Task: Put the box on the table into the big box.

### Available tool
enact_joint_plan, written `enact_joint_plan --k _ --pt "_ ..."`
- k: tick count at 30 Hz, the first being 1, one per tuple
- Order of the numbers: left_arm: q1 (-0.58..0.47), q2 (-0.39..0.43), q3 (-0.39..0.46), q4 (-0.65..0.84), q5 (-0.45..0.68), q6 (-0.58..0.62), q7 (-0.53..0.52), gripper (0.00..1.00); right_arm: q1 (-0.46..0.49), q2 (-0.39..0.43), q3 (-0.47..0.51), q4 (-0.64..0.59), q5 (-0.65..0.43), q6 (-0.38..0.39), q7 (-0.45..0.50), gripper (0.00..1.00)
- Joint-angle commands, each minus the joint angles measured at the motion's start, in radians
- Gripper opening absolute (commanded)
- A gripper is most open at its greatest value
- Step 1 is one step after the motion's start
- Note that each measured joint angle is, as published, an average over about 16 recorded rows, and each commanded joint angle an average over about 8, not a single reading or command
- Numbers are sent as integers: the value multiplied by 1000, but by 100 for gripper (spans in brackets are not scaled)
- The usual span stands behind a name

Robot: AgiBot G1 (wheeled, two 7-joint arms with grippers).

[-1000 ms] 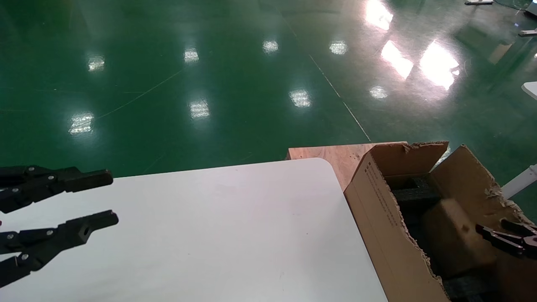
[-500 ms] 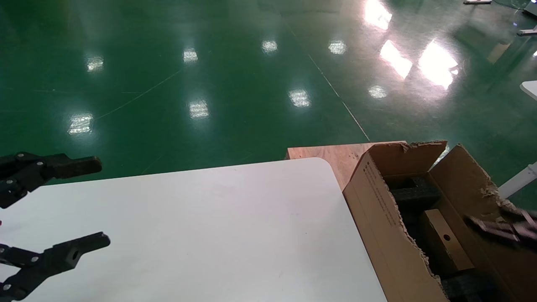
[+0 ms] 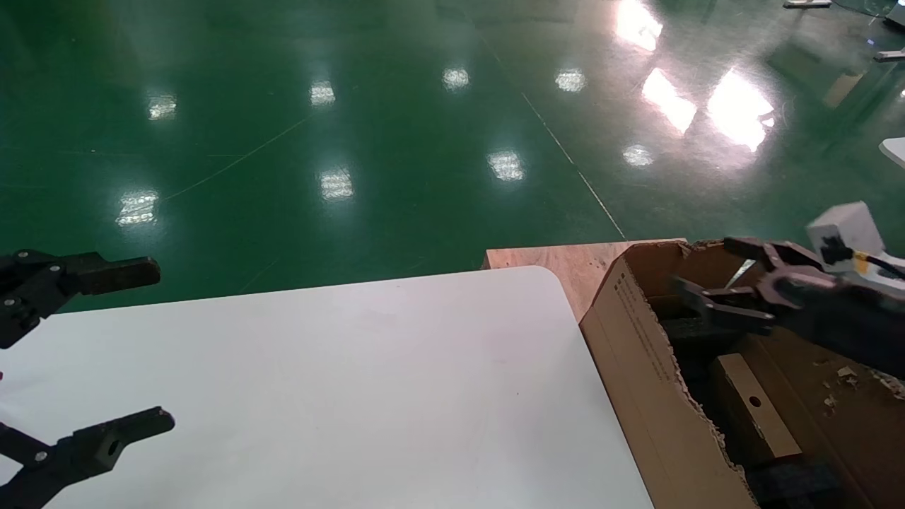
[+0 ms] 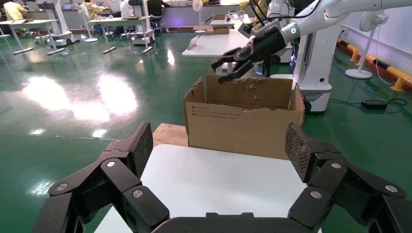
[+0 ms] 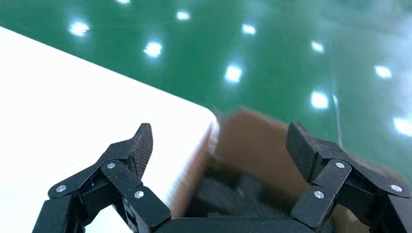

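The small light-brown box (image 3: 753, 413) with one round hole lies inside the big box (image 3: 636, 353), a torn cardboard carton at the table's right end, against black foam (image 3: 696, 329). My right gripper (image 3: 703, 267) is open and empty, above the carton's far end and clear of the small box. It shows in the left wrist view (image 4: 218, 72) over the carton (image 4: 243, 124). In the right wrist view, the right gripper (image 5: 218, 145) hangs over the blurred carton (image 5: 252, 145). My left gripper (image 3: 157, 344) is open and empty over the white table (image 3: 368, 382) at the left.
A flat plywood board (image 3: 565, 261) lies behind the table's rounded corner, beside the carton. Shiny green floor (image 3: 353, 141) stretches beyond. Another white table's edge (image 3: 894, 148) shows at the far right. A white robot base (image 4: 316, 73) stands behind the carton.
My right gripper has let go of the small box and risen out of the carton, moving up and toward its far end. The small box stays inside. My left gripper's jaws have opened wider.
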Motion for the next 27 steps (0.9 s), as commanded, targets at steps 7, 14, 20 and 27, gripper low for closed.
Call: enact_joint_plan --k 7,14,20,27 --pt "0 0 0 0 0 0 0 100 -6 -41 26 105 18 16 -20 100" --pt "0 0 0 0 0 0 0 100 -9 -42 29 101 19 15 -18 100" --pt "0 0 0 0 0 0 0 100 -63 -63 100 95 9 -10 -10 100" --pt "0 0 0 0 0 0 0 100 -247 -146 347 86 -19 -98 15 100"
